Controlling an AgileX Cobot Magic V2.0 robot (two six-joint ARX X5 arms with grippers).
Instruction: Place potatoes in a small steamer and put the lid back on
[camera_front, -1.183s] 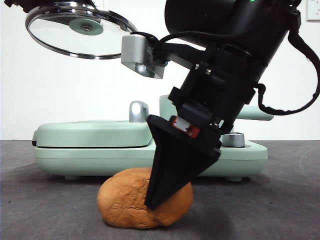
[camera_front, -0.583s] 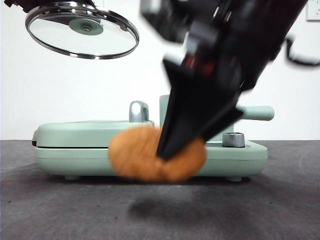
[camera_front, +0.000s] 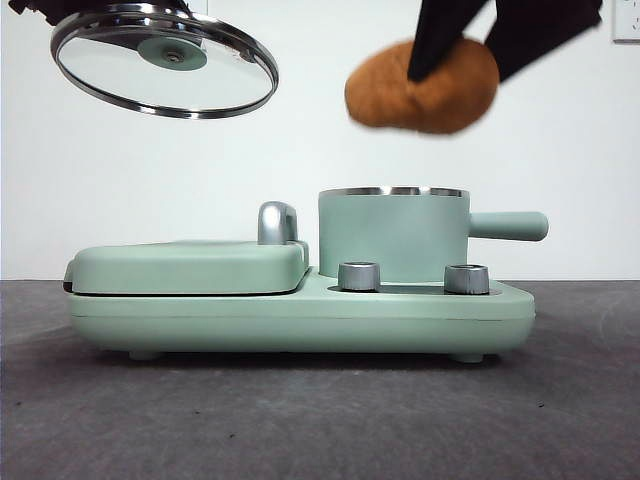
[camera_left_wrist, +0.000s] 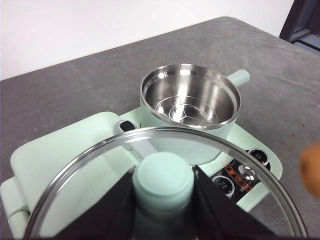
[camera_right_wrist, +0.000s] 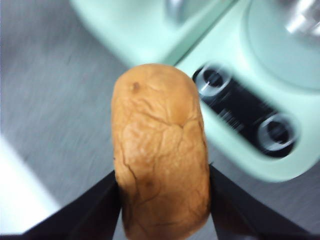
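The right tool (camera_front: 455, 60) gripped the single potato (camera_front: 422, 87) in open air above the steamer (camera_front: 393, 234), clear of its steel rim. The left tool (camera_left_wrist: 162, 210) clenched the knob of the one lid (camera_front: 165, 60), held high over the griddle (camera_front: 190, 268). Two dials (camera_front: 359, 276) faced front; the printing beside them was unreadable.

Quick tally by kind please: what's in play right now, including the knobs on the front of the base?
Potato: 1, held in the right gripper
Glass lid: 1, held by its knob in the left gripper
Steamer pot: 1, empty
Griddle cover: 1, shut
Front knobs: 2
Total: 6
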